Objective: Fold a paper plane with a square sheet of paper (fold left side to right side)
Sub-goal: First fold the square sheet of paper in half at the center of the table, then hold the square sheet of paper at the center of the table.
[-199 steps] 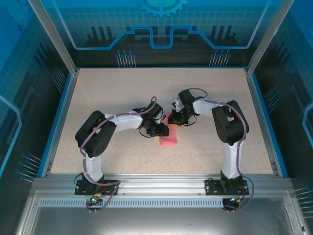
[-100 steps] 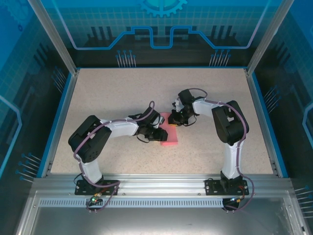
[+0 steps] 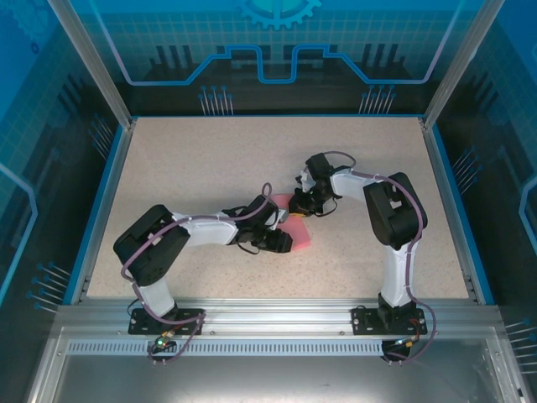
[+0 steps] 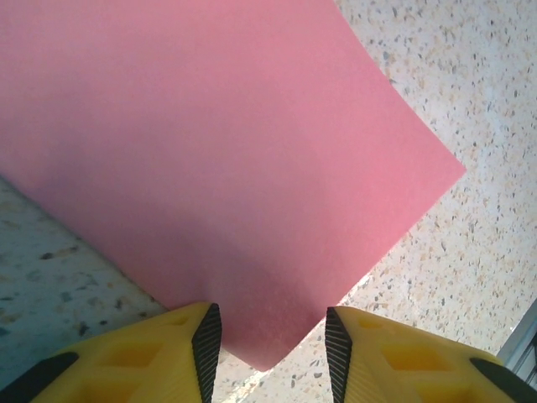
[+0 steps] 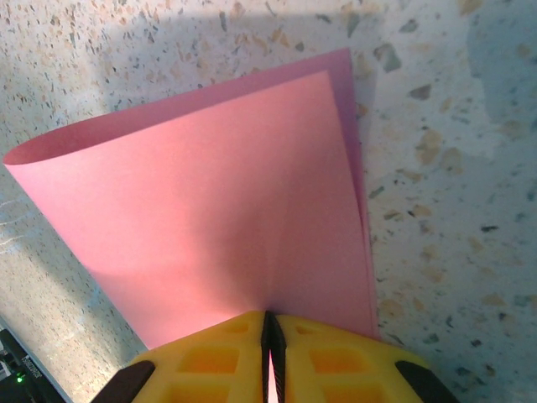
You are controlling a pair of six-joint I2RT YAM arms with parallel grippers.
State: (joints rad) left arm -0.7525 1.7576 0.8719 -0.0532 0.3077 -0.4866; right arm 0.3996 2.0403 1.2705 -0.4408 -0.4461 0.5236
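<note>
Top view, left to right. My left pincer (image 3: 285, 242) sits low, just left of frame centre, nose against the near-left side of the square sheet of paper (image 3: 300, 235). The sheet lies on the speckled table (image 3: 193, 168) at mid-frame. My right pincer (image 3: 304, 206) is at its upper edge.

Left wrist view: left pincer (image 4: 268, 336) is spread. One paper (image 4: 210, 151) corner pokes down between the two black pads (image 4: 207, 336) at bottom centre. I cannot see either pad touching it, so nothing is pinched on this side.

Right wrist view: right pincer (image 5: 270, 336) is pressed together at bottom centre, pinching the sheet (image 5: 218, 218) at its edge. The paper is doubled over. The bend (image 5: 25, 155) at the frame's left is a soft open loop, not a crease. The top layer falls short of the under layer, leaving a thin pink strip along the right and top edges.

Risks, my judgement:
- Layers are offset. Flattening the loop now would set a skewed fold, and every plane fold after it would inherit the skew.
- The right pinch is the only hold. A sideways push from the left pincer could pivot the sheet about it or tear it there.
- The left pads closing on the corner could crumple it.
- The loop could spring open if the right pincer lets go before creasing.
</note>
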